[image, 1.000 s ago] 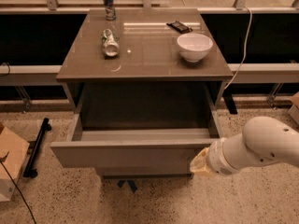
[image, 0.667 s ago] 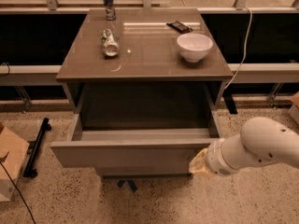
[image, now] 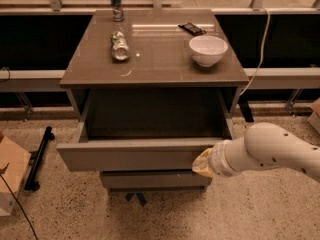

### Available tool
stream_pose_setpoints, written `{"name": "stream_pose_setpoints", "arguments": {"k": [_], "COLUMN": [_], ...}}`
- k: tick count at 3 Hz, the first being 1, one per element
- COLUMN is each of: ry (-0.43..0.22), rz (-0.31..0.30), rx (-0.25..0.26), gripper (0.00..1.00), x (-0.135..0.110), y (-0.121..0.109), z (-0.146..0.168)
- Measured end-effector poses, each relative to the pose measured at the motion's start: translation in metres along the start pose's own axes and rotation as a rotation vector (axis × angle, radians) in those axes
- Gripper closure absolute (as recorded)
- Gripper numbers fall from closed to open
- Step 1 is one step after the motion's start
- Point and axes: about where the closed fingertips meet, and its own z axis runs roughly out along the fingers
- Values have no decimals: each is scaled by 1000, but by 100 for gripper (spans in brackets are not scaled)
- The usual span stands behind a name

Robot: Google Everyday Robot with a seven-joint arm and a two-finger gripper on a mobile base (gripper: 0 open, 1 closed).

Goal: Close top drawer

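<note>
Camera view shows the top drawer (image: 132, 154) pulled wide open at frame centre, rigid and probably free-sliding, best pushed on its handle-less front, where the hand (image: 204, 163), grip state untellable, sits lower right.

The drawer (image: 130, 155) is plain grey in front and dark inside. The bench (image: 165, 64) top is glossy grey-brown. On it are a white bowl (image: 208, 49) and a silver-and-green can (image: 119, 45). The gripper (image: 202, 163), at the drawer front's right end, is pale yellow. Its arm (image: 272, 151) is white with small dark dots. The floor (image: 250, 214) is beige with dark speckles.
</note>
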Motion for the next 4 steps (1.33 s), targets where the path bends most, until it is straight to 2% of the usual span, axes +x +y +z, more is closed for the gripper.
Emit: {"name": "stream_pose_setpoints", "arguments": {"k": [1, 2, 4], "ry": [-19, -19, -17], "rz": [-18, -18, -21], "rx": [32, 37, 69], "gripper": [100, 100, 100], "x": [-10, -10, -9], "y": [-31, -32, -55], "z": [17, 20, 42]}}
